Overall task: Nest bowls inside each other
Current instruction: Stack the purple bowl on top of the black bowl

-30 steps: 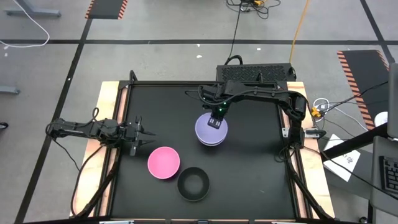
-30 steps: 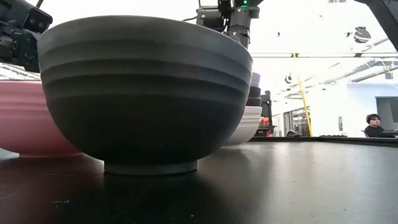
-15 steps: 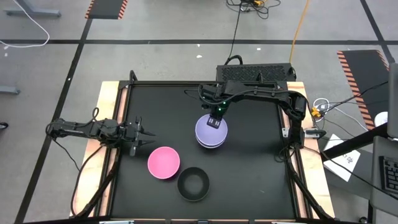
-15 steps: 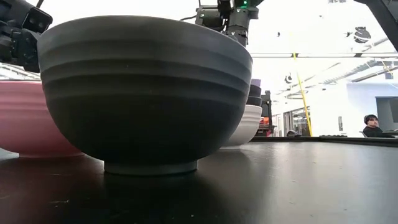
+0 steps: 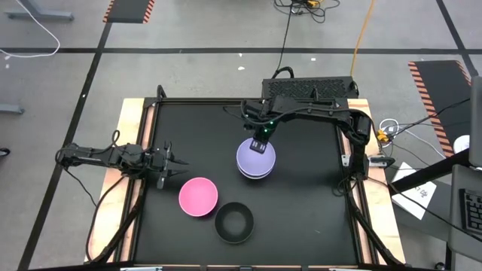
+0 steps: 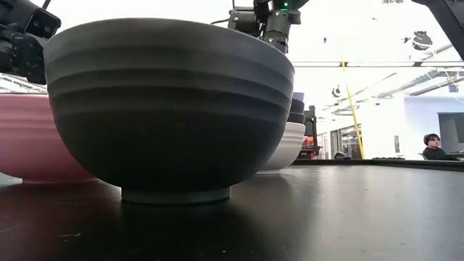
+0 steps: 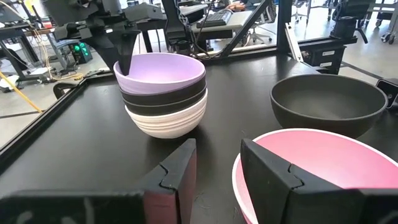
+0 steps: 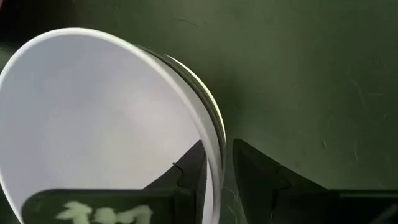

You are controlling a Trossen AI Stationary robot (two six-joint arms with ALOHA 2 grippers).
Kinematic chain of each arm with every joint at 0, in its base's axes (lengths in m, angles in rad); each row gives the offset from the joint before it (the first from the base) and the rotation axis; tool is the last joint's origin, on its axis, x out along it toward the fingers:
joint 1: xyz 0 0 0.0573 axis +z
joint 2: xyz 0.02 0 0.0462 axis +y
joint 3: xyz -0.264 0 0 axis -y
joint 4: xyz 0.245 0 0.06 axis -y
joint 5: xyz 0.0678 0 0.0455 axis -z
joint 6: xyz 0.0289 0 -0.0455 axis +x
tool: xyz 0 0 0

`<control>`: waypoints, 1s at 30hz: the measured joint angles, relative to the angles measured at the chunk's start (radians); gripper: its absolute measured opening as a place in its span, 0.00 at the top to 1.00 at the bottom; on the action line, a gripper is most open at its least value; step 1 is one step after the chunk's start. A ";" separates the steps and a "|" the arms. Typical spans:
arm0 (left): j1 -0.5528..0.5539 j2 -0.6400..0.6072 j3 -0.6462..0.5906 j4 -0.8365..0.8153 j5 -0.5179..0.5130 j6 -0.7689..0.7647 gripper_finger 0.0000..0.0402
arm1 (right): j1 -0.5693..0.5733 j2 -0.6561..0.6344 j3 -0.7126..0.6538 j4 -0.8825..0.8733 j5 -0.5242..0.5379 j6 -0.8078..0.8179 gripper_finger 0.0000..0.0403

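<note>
Right gripper [image 5: 260,143] reaches in from the upper right of the high view, its fingers straddling the lavender bowl [image 5: 256,156]'s rim, slightly parted, atop the ribbed stack of black and white bowls at centre. Left gripper [image 5: 175,164] idles open at left, beside the smooth pink bowl [image 5: 198,196] and lone black bowl [image 5: 234,222].

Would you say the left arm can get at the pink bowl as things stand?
Probably yes: the left gripper waits open at the table's left edge, the pink bowl sits close by, uncovered, with nothing between them.
</note>
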 joint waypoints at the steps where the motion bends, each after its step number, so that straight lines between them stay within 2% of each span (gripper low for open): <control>1: 0.000 0.000 0.000 0.000 0.000 0.000 0.68 | -0.004 0.000 0.000 0.000 0.000 0.000 0.82; 8: 0.000 0.000 0.000 0.000 0.000 -0.003 0.68 | -0.033 0.000 0.001 -0.029 0.002 -0.012 0.84; 14: 0.000 0.000 0.000 0.000 0.000 0.000 0.68 | -0.036 0.000 0.001 -0.058 -0.017 -0.034 0.98; 19: 0.000 0.000 0.000 0.000 0.000 0.001 0.68 | -0.038 0.000 0.001 -0.059 -0.078 -0.029 0.99; 30: 0.000 0.000 0.000 0.000 0.005 -0.008 0.68 | -0.022 -0.001 -0.052 -0.010 -0.077 -0.010 0.99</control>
